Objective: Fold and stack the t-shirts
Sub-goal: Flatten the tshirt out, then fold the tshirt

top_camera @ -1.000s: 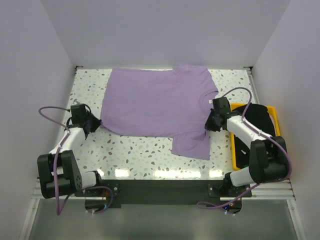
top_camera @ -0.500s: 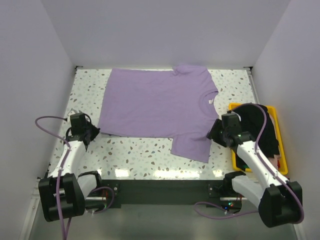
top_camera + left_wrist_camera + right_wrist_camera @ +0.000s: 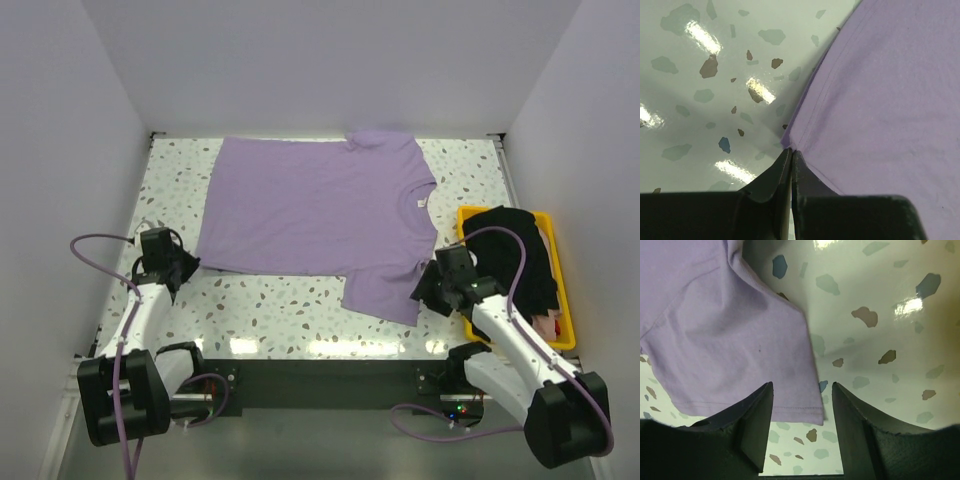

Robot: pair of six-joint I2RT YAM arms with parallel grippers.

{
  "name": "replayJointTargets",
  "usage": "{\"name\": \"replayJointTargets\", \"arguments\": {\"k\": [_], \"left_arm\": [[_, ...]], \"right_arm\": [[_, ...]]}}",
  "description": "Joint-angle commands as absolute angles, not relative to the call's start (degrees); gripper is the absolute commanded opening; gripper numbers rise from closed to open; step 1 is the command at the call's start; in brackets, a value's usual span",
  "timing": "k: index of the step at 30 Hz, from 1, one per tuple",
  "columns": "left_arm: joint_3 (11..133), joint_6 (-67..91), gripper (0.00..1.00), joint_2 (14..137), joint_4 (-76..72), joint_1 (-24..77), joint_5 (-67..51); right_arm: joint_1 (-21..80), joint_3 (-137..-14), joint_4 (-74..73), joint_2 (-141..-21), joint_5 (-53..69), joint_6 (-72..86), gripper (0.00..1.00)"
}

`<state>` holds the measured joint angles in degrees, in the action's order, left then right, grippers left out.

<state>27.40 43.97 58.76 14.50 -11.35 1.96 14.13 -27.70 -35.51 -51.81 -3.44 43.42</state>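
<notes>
- The speckled table [image 3: 260, 300] carries the lavender t-shirt [image 3: 310, 215], spread flat and still unfolded. Its long axis runs left to right across the table, with the hem at the left and the neck pointing right toward the yellow bin [image 3: 565, 335].
- The black t-shirt [image 3: 525, 250] lies heaped in that bin, so nothing is stacked yet.
- The right gripper [image 3: 425, 290] has left the collar area, where it sat a second ago, and has drawn back toward the near edge. It now hangs over the outer corner of the near sleeve [image 3: 385, 290]. In the wrist view its claw [image 3: 802, 386] is spread, one finger on each side of the sleeve hem, gripping nothing.
- The left gripper [image 3: 188, 263] has tugged the near hem corner slightly nearer, which has straightened that edge. Its claw [image 3: 791, 162] is pressed together, pinching that corner.
- I judge that the flattening is about finished and the first fold comes next, once the sleeve is taken.
- The small neck label [image 3: 419, 200] shows at the collar, facing up.
</notes>
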Motion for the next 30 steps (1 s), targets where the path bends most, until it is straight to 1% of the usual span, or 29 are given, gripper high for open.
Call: {"name": "replayJointTargets", "arguments": {"k": [1, 6, 12, 14, 18, 21, 22, 24, 25, 26, 30], "left_arm": [[26.90, 44.47, 0.07, 58.36, 13.27, -11.43, 3.86], [26.89, 44.38, 0.06, 58.89, 13.36, -11.42, 4.22], [27.16, 44.82, 0.06, 58.62, 13.62, -11.43, 4.57], [26.81, 44.91, 0.03, 58.54, 13.62, -11.34, 4.92], [26.54, 45.09, 0.03, 58.36, 13.80, -11.43, 5.54], [26.37, 45.44, 0.03, 58.27, 13.98, -11.43, 5.89], [26.37, 45.44, 0.03, 58.27, 13.97, -11.43, 5.89], [26.63, 45.44, 0.02, 58.10, 14.06, -11.34, 6.15], [26.63, 45.53, 0.02, 58.10, 14.15, -11.42, 6.33], [26.72, 45.61, 0.02, 58.10, 14.41, -11.43, 6.59], [27.16, 46.05, 0.00, 57.48, 15.03, -11.43, 7.99]], "right_arm": [[16.87, -26.46, -36.30, -52.82, -4.83, 46.58, 0.54], [23.28, -26.11, -37.18, -55.19, -9.31, 50.35, 0.52], [24.25, -25.14, -37.79, -55.28, -10.11, 52.03, 0.43], [24.61, -24.87, -37.09, -55.46, -10.02, 52.21, 0.41], [25.92, -24.43, -35.16, -56.95, -9.49, 52.29, 0.36], [26.72, -24.61, -34.11, -58.01, -9.06, 52.12, 0.29], [26.89, -24.70, -34.01, -58.09, -8.88, 52.03, 0.21], [27.07, -25.05, -34.19, -57.66, -8.70, 51.51, 0.11], [27.07, -25.05, -34.97, -57.22, -8.53, 51.24, 0.03], [27.07, -25.31, -35.50, -55.82, -8.44, 51.15, 0.00], [27.07, -27.94, -40.07, -50.56, -7.74, 49.40, 0.00]]}}
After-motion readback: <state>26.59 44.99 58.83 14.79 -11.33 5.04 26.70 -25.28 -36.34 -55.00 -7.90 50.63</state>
